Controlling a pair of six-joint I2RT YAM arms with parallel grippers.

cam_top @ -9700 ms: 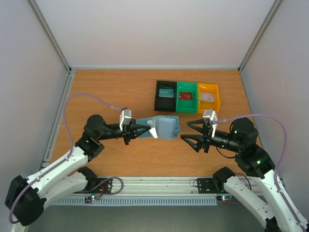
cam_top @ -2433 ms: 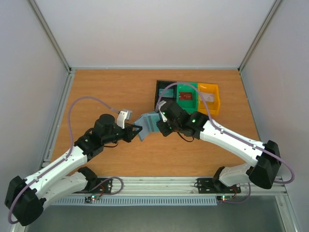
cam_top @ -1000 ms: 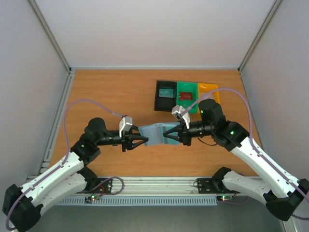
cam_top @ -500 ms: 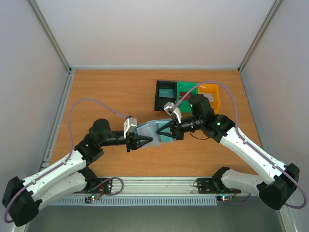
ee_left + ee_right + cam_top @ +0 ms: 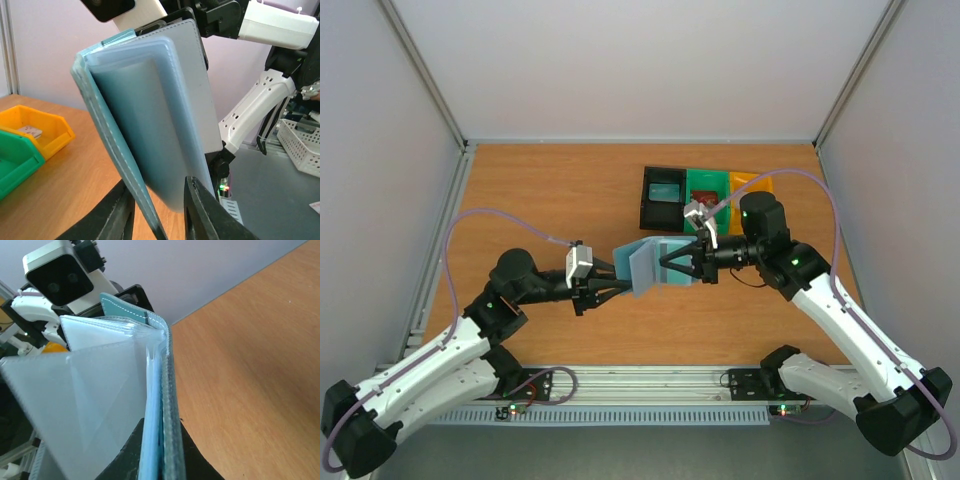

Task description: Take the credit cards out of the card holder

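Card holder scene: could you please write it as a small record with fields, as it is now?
holder: held up above table, partly open, between both claws
right claw: shut on one cover
left claw: fingers either side of the lower edge; grip unclear
sleeves: no card seen inside from these views
red card: in green bin, partly hidden
bins: black bin, green bin, yellow bin in a row behind holder
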